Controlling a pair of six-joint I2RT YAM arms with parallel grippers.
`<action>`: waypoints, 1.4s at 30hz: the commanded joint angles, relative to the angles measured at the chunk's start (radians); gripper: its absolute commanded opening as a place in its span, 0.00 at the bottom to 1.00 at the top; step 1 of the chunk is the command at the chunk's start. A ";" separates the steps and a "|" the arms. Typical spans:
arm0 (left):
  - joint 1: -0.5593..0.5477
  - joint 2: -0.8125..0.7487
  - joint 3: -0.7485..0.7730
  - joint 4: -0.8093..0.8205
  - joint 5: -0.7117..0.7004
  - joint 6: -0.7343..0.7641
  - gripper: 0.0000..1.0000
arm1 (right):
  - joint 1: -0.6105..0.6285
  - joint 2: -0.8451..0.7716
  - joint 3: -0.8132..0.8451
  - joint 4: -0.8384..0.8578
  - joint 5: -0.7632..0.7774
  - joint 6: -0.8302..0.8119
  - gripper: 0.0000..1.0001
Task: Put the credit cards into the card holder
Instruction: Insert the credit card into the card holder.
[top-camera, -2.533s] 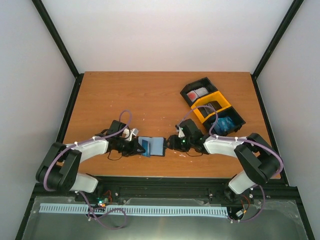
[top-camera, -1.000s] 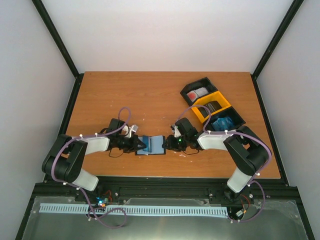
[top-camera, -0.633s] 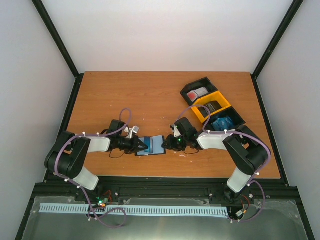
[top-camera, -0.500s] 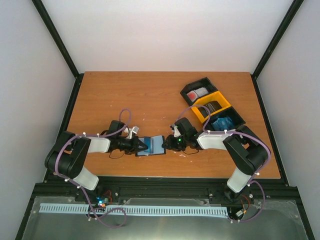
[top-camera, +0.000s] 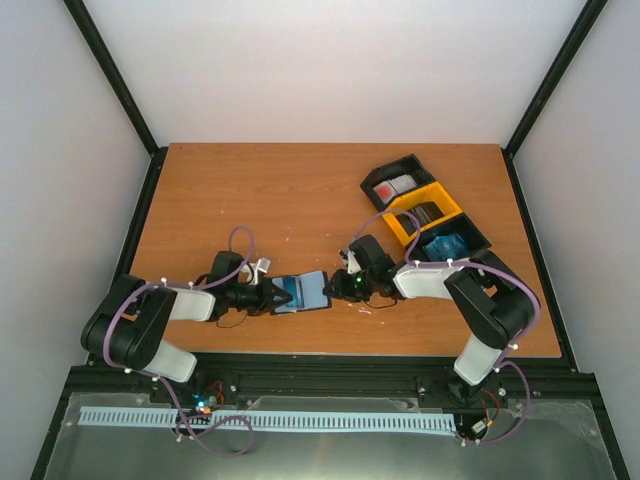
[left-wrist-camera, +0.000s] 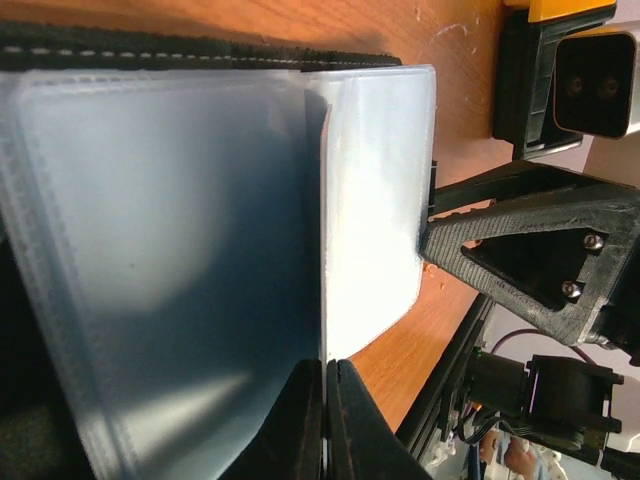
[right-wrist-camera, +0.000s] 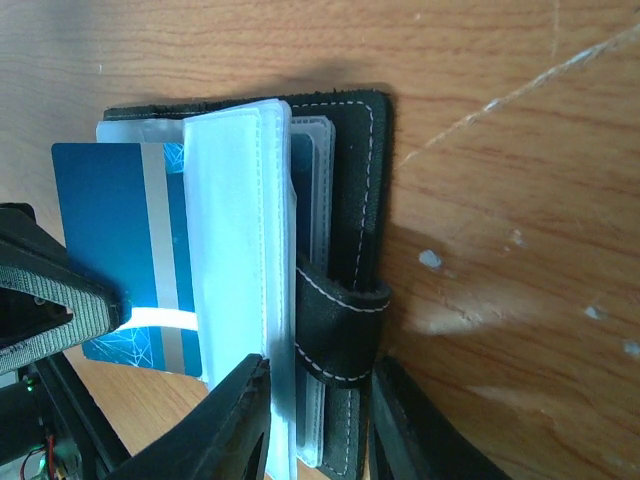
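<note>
1. Slip risk comes first: the left gripper (top-camera: 271, 296) has its fingers pinched shut on the blue card (right-wrist-camera: 105, 250), near the middle of the counter's (top-camera: 250, 190) front edge. We hold only the card's outer end, so an angled push could pivot it or slide it out of the pinch.
2. The card lies partly under a clear sleeve (right-wrist-camera: 235, 230) of the card holder (right-wrist-camera: 350, 200), which lies open just right of it. We cannot tell whether the card's leading edge sits inside a pocket or merely between two sleeves. If it is only between sleeves, we judge it would drop out once released.
3. The sleeves look soft, so a hard push could buckle them or shove the whole holder rightwards.
4. The right gripper (top-camera: 342, 285) is closing over the holder's edge at the strap (right-wrist-camera: 335, 330), and nothing else braces the holder. If its hold then gives, the holder skids.
5. More cards (top-camera: 447, 247) sit in the trays (top-camera: 425, 210) towards the back right corner, so a dragged or closed holder would cost us every insertion to come.
</note>
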 joint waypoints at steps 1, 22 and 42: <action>-0.010 0.005 -0.010 0.107 -0.018 -0.047 0.01 | 0.005 0.036 -0.013 -0.014 -0.005 0.007 0.28; -0.077 0.149 -0.040 0.330 0.082 -0.147 0.02 | 0.009 0.037 -0.038 0.023 -0.034 0.032 0.22; -0.127 0.004 0.162 -0.339 -0.179 -0.004 0.63 | 0.014 0.032 -0.035 0.013 -0.010 0.035 0.22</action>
